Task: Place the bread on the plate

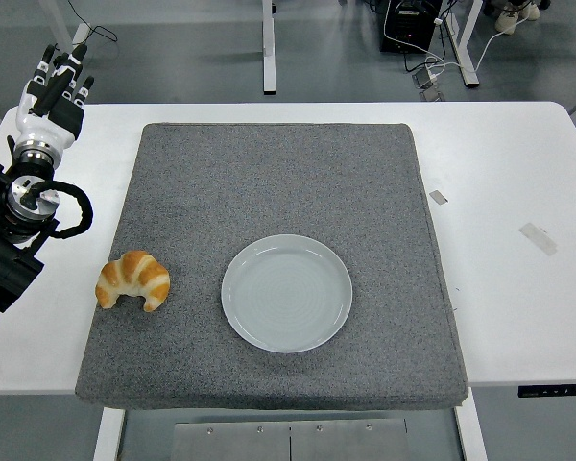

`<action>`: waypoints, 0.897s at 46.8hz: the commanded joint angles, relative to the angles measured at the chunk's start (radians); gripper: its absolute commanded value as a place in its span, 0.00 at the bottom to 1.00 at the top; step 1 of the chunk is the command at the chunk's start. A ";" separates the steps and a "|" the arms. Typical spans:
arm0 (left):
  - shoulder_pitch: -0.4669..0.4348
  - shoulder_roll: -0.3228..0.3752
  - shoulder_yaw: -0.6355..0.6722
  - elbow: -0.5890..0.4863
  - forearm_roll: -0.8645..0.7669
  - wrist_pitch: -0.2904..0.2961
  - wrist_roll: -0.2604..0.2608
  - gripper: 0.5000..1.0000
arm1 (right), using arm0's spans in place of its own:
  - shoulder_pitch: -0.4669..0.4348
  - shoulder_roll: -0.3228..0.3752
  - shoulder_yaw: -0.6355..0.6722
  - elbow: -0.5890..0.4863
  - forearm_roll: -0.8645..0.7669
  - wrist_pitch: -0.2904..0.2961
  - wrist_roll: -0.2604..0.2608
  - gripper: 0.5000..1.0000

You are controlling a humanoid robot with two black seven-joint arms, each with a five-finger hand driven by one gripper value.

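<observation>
A golden croissant [132,279] lies on the left part of the grey mat [269,182], near its left edge. A pale grey round plate [286,292] sits on the mat to the right of the croissant, apart from it and empty. My left hand [56,84] is at the far left over the white table, well behind the croissant, with its fingers straight and holding nothing. My right arm is out of view.
The white table [518,173] extends right of the mat, with a small tape scrap [438,196] and a clear tape strip [538,237] on it. Desk legs and cables show on the floor behind.
</observation>
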 commanded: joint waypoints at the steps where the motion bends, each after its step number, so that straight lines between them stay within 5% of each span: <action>1: -0.015 0.025 0.018 0.000 0.047 -0.042 0.001 0.99 | 0.000 0.000 0.000 0.000 0.000 0.000 0.000 1.00; 6: -0.043 0.042 0.108 0.000 0.180 -0.085 -0.007 0.99 | 0.000 0.000 0.000 0.000 0.000 0.000 0.000 1.00; 18: -0.089 0.162 0.288 -0.001 0.404 -0.353 -0.015 0.98 | 0.000 0.000 0.000 0.000 0.000 0.000 0.000 1.00; 23: -0.113 0.198 0.345 -0.001 0.524 -0.445 -0.056 0.98 | 0.000 0.000 0.000 0.000 0.000 0.000 0.000 1.00; 30: -0.141 0.241 0.429 -0.009 0.741 -0.473 -0.151 0.97 | 0.002 0.000 0.002 0.002 0.001 0.000 0.000 1.00; 35: -0.167 0.261 0.535 -0.012 0.901 -0.495 -0.272 0.97 | 0.005 0.000 0.002 0.003 0.001 0.003 0.000 1.00; 42: -0.210 0.303 0.742 -0.062 1.047 -0.495 -0.282 0.97 | 0.006 0.000 0.002 0.003 0.000 0.003 0.000 1.00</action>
